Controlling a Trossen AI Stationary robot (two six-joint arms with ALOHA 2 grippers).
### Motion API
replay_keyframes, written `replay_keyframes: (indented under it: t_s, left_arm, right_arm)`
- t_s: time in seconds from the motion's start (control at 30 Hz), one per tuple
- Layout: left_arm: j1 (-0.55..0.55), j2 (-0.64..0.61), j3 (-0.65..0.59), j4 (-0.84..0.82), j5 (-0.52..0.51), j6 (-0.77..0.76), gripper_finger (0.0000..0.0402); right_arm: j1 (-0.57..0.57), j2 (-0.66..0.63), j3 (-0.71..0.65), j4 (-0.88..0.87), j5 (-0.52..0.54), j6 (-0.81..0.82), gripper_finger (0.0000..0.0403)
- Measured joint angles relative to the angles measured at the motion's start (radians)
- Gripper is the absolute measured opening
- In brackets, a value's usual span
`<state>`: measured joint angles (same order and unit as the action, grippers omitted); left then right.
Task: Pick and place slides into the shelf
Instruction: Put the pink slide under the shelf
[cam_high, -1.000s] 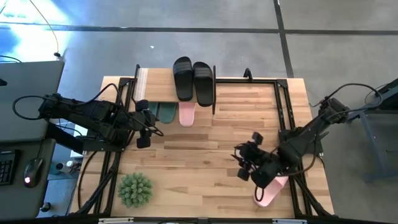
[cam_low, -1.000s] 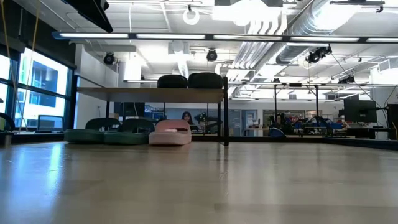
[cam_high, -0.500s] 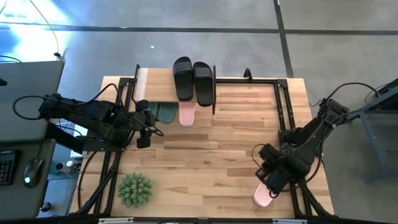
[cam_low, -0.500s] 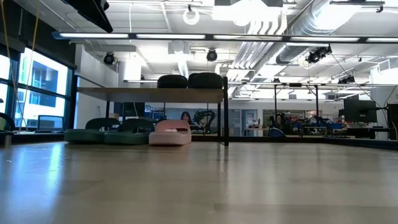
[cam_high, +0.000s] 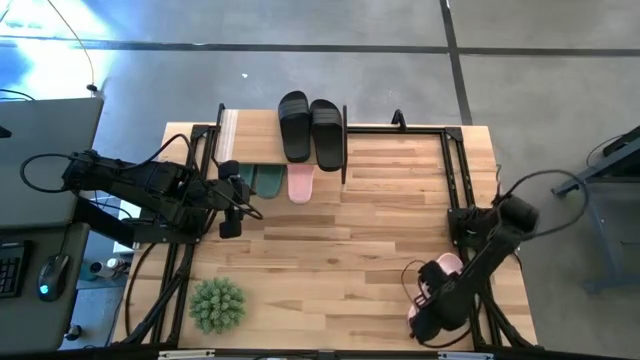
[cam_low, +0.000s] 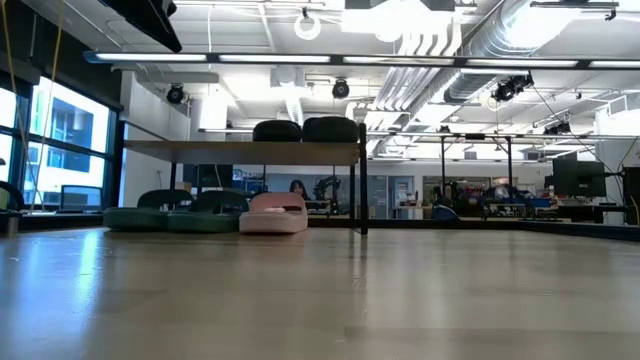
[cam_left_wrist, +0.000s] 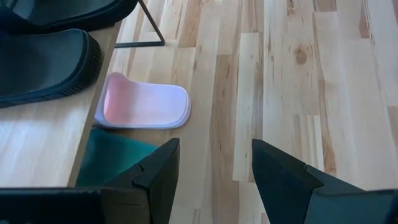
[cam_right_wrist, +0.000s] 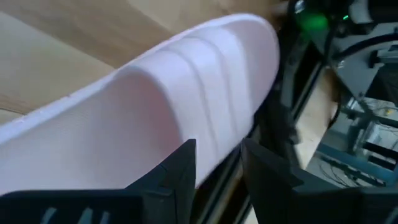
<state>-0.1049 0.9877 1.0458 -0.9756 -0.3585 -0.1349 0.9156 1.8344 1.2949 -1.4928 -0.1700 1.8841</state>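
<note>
The shelf (cam_high: 232, 128) stands at the table's far edge. The black pair (cam_high: 310, 128) lies on its top board. Underneath, the dark green pair (cam_high: 258, 180) and one pink slide (cam_high: 300, 184) rest on the table with their heels sticking out. The other pink slide (cam_high: 448, 265) lies at the near right corner, mostly hidden under my right arm. My right gripper (cam_high: 432, 305) hangs over it, open, with the strap (cam_right_wrist: 186, 81) filling the right wrist view. My left gripper (cam_high: 232, 208) waits open beside the shelf's left end. My right gripper comes at the pink slide's strap (cam_right_wrist: 205, 124) from above, with its fingers (cam_right_wrist: 180, 171) open over the strap's ridged top. I cannot tell whether they touch it. The slide lies flat on the table.
A spiky green plant ball (cam_high: 218, 305) sits near the near left corner. Black frame rails (cam_high: 462, 200) run along the table's left and right sides, and the pink slide lies close to the right one. Bare wood (cam_high: 330, 240) spreads across the middle.
My right gripper has swung from the table's middle right toward the near right corner, turned about, and come down over the pink slide lying there. The left arm and the shelf have kept still.
</note>
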Motion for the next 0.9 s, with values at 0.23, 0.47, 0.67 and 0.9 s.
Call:
replay_keyframes:
  t_s: [0.23,0.47,0.67,0.9]
  left_arm:
    - [0.000,0.000,0.000,0.000,0.000,0.011,0.0184]
    - [0.000,0.000,0.000,0.000,0.000,0.011,0.0184]
    - [0.000,0.000,0.000,0.000,0.000,0.008,0.0184]
    - [0.000,0.000,0.000,-0.001,0.000,0.008,0.0184]
  right_arm:
    - [0.001,0.091,0.000,0.067,-0.011,0.001,0.0119]
    - [0.002,0.091,0.051,0.065,0.012,-0.002,0.0119]
    - [0.002,0.090,0.137,-0.080,0.024,0.004,0.0119]
    - [0.001,0.112,0.109,-0.010,0.036,0.000,0.0119]
